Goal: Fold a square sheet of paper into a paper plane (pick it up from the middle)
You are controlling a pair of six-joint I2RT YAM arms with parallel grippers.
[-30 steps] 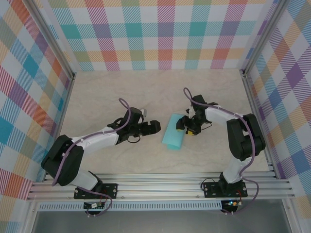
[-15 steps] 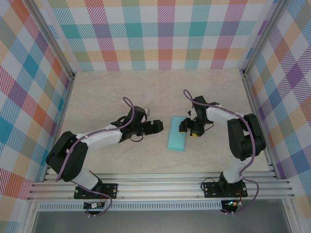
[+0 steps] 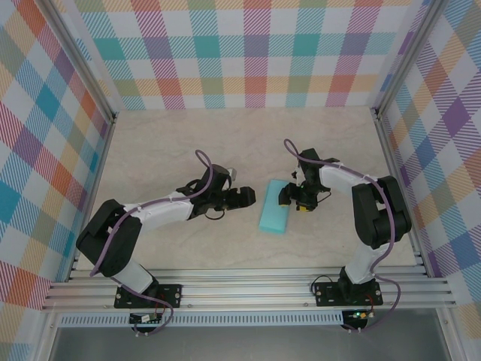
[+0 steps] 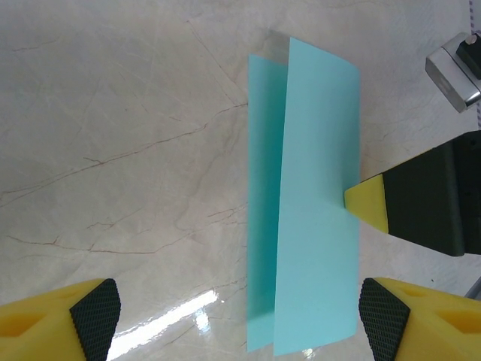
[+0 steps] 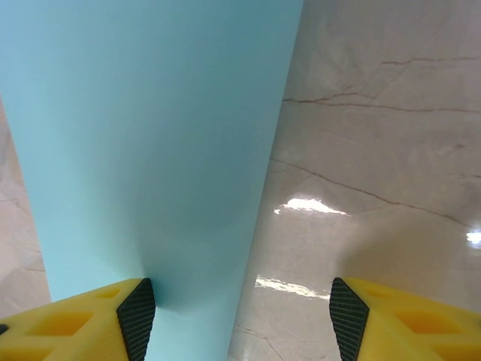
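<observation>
From above, the square sheet of paper, folded into a long strip, lies at frame centre. The left arm stretches low from the lower left, with the left gripper just left of the strip. The right arm doubles back, its right gripper at the strip's right edge.

In the left wrist view, the left jaws stand wide apart and empty. The strip's top layer sits askew, so the crease likely needs a slow, flat press that won't skid the paper.

In the right wrist view, the jaws are spread wide and grip nothing, with one pad on the paper at lower left.
</observation>
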